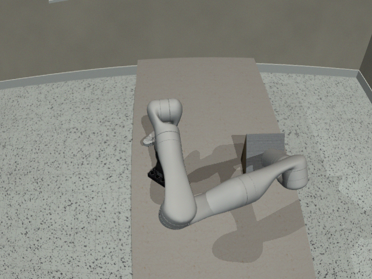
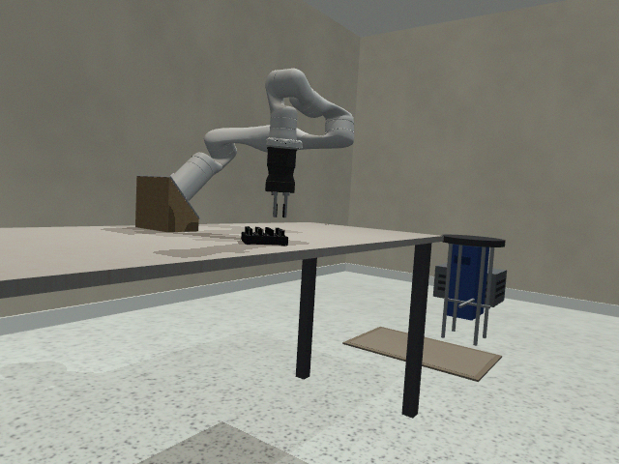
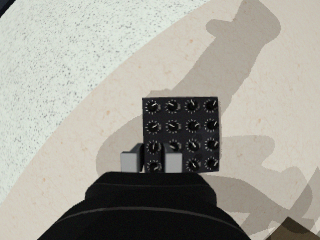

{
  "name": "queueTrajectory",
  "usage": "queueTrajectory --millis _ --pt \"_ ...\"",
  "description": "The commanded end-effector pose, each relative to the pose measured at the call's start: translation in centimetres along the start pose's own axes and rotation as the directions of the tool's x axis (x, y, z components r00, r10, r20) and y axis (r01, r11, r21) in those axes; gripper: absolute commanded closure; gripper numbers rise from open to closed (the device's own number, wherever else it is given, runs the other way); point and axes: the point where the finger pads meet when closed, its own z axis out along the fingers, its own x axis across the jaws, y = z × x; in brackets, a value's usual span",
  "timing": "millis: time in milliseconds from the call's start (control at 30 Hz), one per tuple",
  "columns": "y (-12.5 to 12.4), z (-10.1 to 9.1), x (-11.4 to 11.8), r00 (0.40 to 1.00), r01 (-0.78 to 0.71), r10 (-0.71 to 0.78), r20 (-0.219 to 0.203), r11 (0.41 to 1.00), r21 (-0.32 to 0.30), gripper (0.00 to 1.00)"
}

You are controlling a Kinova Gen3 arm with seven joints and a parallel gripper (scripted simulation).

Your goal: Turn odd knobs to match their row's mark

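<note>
The black knob box (image 1: pixel 154 176) (image 2: pixel 264 240) (image 3: pixel 182 116) stands on the table with four lines of four knobs. In the wrist view the white lines of the right-hand column all lean to the upper right; those in the third column differ from one another. The printed names and the socket cannot be made out. My gripper (image 2: pixel 280 216) (image 3: pixel 152 153) is partly open and empty. In the exterior view its fingertips hang above the box, clear of the knobs. In the wrist view they flank the lower left corner area, partly hiding nearby knobs. The arm hides part of the box in the top view.
The table (image 1: pixel 204 86) (image 2: pixel 349 234) has an edge close beside the box. The arm's base block (image 1: pixel 264 140) (image 2: pixel 152 202) stands farther along the table. A stool (image 2: pixel 475 242) stands on the floor beyond the table, with a blue object under it.
</note>
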Motion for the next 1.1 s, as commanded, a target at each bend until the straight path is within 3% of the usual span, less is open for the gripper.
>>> queueTrajectory --millis 0,533,1067 --pt "-0.04 -0.09 -0.01 1.0 0.0 0.0 0.001 1.0 0.002 0.54" --pt "-0.06 -0.07 -0.04 0.999 0.037 -0.037 0.0 0.999 0.0 0.54" --pt "-0.11 0.0 -0.22 0.976 0.219 -0.219 -0.001 0.976 -0.011 0.54"
